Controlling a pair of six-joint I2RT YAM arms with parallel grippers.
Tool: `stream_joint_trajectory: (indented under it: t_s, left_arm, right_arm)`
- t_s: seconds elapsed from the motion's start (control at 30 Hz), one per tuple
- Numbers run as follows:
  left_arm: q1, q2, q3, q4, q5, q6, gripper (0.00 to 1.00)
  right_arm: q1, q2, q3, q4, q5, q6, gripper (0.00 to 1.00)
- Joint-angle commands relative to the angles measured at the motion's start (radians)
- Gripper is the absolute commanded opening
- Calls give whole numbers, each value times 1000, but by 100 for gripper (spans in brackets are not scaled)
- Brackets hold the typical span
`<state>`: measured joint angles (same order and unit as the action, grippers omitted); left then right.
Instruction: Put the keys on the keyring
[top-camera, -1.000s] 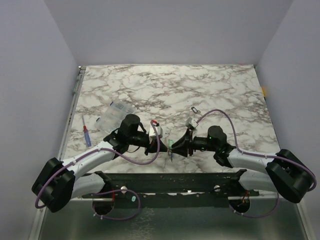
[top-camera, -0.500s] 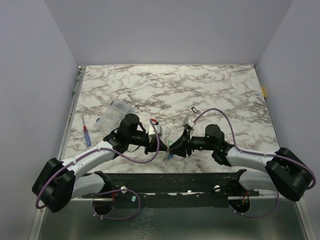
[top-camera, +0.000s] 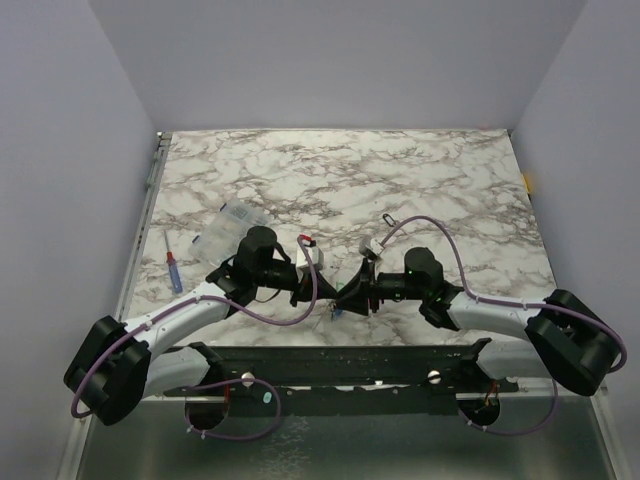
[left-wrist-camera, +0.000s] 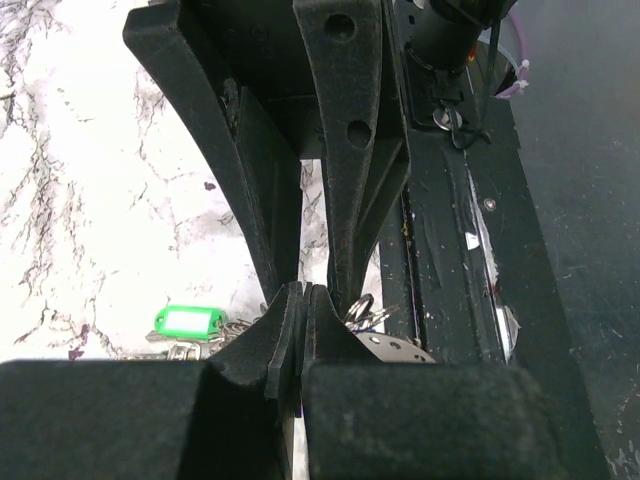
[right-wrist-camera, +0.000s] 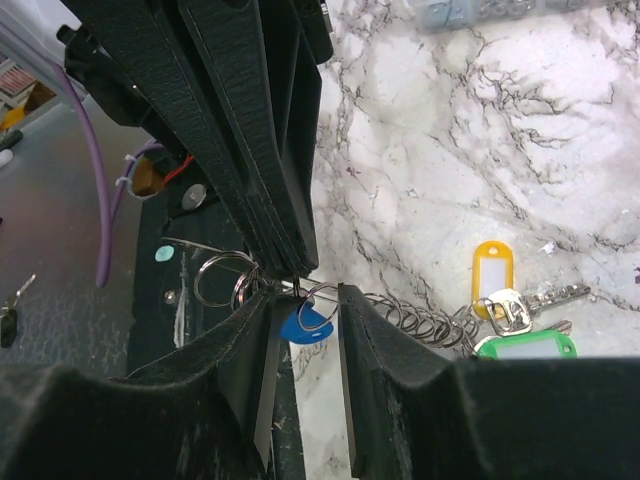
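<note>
Threading looks to be the step in hand: left gripper (left-wrist-camera: 302, 300) jaws clenched on sthg too thin to name, right gripper (right-wrist-camera: 305, 296) jaws flanking small blue plastic-headed key (right-wrist-camera: 305, 326) (gripping or not, can't tell), beside metal-ring chain keyring (right-wrist-camera: 420, 318) at near edge of marble-patterned desk (right-wrist-camera: 450, 150); next move prob. needs v. fine alignment.

The keyring (right-wrist-camera: 415, 318), a chain of metal rings, was stretched into a line of loops. The keys (right-wrist-camera: 505, 305) with yellow and green heads lay bunched at one end on the marble table (right-wrist-camera: 420, 150); a blue-headed one hung at the other.
</note>
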<state>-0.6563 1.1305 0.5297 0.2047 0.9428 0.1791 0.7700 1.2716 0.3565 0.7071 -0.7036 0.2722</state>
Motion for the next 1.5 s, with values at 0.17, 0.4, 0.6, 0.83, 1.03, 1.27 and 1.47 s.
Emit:
stream_joint_trajectory:
  t_s: [0.17, 0.4, 0.6, 0.83, 1.03, 1.27, 1.47]
  left_arm:
    - [-2, 9, -12, 58, 24, -31, 0]
    - [-1, 8, -16, 60, -2, -45, 0]
    - [-2, 0, -22, 72, -11, -56, 0]
    - [-2, -29, -49, 83, -263, -142, 11]
    - [-34, -14, 4, 17, -488, -370, 23]
    - [-197, -14, 13, -36, -623, -339, 31]
    - [-294, 33, 20, -56, -638, -348, 32]
  right_arm:
    - [31, -21, 59, -5, 24, -32, 38]
    - [32, -44, 46, 2, 51, -26, 43]
    - [33, -28, 39, 14, 109, -20, 46]
    - [32, -118, 24, -156, 388, 19, 47]
    - [32, -236, 93, -557, 754, 178, 49]
    - [31, -190, 227, -976, 1054, 438, 56]
    - [32, -194, 252, -1028, 1172, 481, 68]
